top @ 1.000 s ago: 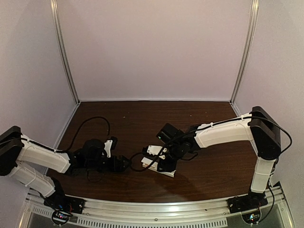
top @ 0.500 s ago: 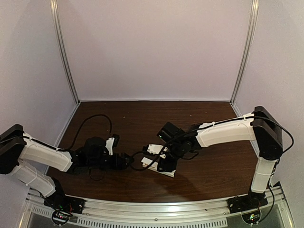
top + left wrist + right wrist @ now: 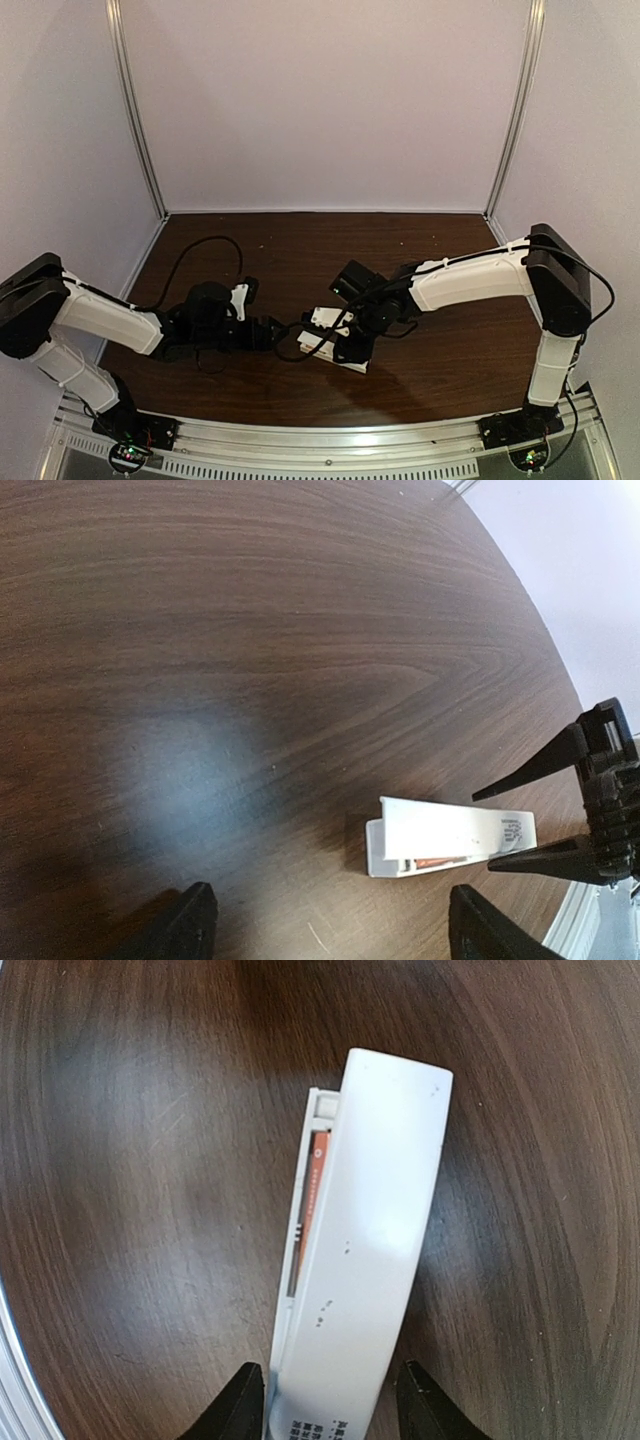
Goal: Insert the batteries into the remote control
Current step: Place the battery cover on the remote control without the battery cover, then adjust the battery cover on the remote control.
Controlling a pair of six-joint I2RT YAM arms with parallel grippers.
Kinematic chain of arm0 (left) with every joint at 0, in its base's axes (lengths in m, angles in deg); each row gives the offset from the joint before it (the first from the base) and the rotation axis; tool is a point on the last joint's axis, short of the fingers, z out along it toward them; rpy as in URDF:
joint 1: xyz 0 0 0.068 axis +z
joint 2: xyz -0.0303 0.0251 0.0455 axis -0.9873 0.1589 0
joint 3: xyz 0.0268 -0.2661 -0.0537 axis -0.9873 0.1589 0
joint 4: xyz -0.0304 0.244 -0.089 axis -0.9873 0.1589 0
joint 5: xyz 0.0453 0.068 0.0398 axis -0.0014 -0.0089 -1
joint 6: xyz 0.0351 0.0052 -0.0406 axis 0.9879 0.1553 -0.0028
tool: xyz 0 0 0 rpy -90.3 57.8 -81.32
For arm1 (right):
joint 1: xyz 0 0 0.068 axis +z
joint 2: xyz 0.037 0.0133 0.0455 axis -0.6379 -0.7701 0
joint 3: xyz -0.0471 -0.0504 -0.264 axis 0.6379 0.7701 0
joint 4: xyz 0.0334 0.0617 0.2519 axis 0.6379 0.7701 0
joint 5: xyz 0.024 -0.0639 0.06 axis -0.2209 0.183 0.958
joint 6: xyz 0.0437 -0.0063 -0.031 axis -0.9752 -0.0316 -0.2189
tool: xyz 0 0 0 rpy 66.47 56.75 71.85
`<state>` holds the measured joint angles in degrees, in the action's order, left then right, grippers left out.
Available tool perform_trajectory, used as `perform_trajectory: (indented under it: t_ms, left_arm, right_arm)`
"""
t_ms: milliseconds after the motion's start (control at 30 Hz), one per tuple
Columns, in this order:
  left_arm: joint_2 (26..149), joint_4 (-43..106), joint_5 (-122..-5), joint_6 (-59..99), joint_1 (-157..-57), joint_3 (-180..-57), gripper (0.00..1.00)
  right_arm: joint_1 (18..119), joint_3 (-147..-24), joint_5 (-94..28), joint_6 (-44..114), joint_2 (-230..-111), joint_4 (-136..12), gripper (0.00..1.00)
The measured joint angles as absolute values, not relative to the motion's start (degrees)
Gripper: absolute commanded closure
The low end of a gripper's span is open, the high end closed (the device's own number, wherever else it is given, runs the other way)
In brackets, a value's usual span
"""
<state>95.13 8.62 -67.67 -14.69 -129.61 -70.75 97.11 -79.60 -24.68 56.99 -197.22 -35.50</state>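
Wooden table (image 3: 300,250) spreads around the remote control (image 3: 370,1260), right hand (image 3: 331,1402) clasping it, left hand (image 3: 330,930) wide.

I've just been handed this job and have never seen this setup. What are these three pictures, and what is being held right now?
These are two robot arms bolted at the near edge of a wooden table. The wide picture looks down from above and behind them. The other two come from a camera on each wrist. The right gripper clamps one end of the remote control, a white bar on the table. Its open slot shows an orange battery. The left gripper is open and empty, facing the remote's free end. No blue battery shows in any view.
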Motion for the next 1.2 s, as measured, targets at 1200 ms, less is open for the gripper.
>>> perform_trajectory:
  t_ms: [1200]
  left_arm:
    - [113.3,4.7,-57.6,-10.8,-129.3,-83.9,0.53]
  right_arm:
    - [97.1,-79.6,-24.7,57.0,-197.2,-35.5,0.63]
